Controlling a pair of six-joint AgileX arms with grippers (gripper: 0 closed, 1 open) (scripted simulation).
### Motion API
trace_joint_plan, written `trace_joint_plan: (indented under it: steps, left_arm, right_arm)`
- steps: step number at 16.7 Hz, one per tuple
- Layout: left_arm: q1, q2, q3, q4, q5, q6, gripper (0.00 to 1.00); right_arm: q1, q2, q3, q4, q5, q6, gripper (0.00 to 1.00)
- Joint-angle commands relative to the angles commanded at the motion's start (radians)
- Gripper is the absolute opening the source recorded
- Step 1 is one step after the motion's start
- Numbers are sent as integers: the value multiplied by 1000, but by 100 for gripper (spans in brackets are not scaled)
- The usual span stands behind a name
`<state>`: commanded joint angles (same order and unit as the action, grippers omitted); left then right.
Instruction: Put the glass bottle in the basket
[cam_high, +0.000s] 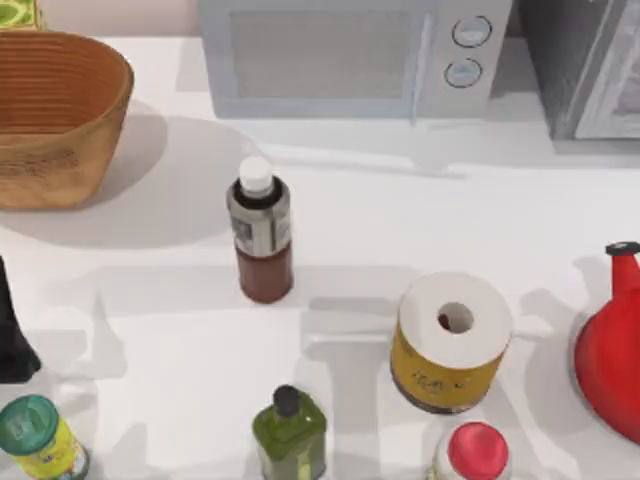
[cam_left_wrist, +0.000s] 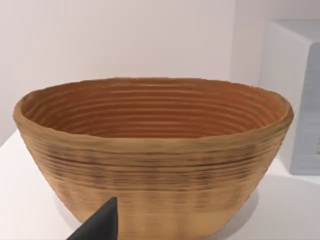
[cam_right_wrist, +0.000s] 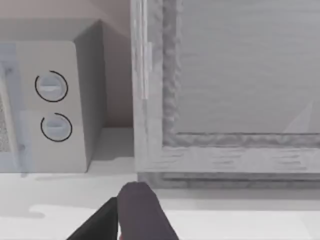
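Note:
The glass bottle stands upright near the table's middle, with a white cap, a grey-silver label and a dark red-brown lower body. The wicker basket sits at the far left corner; its ribbed tan wall is close in front of the left wrist camera. A dark part of my left gripper rises at the table's left edge, well left of the bottle and in front of the basket, and its tip points at the basket. My right gripper faces the back right corner.
A microwave and a grey cabinet line the back. In front stand an olive-green bottle, a yellow roll, a red-capped bottle, a red kettle and a green-lidded jar.

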<state>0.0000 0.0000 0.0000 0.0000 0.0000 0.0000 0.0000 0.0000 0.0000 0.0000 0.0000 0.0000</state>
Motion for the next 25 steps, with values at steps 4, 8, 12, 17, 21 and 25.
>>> trace_joint_plan:
  steps: [4,8,12,17,21,25]
  left_arm:
    - [-4,29,14,30,20,8,100]
    - [-9,200,96,212,124,51,100]
    - [5,487,217,501,267,112,100]
    - [-3,932,346,869,431,153,100]
    - [-78,1302,373,1151,509,142,100]
    - [-182,1649,341,1383,541,112,100]
  right_arm:
    - [0,0,0,0,0,0,100]
    - [0,0,0,0,0,0,100]
    - [0,0,0,0,0,0,100]
    - [0,0,0,0,0,0,100]
    - [0,0,0,0,0,0,100]
    - [0,0,0,0,0,0,100]
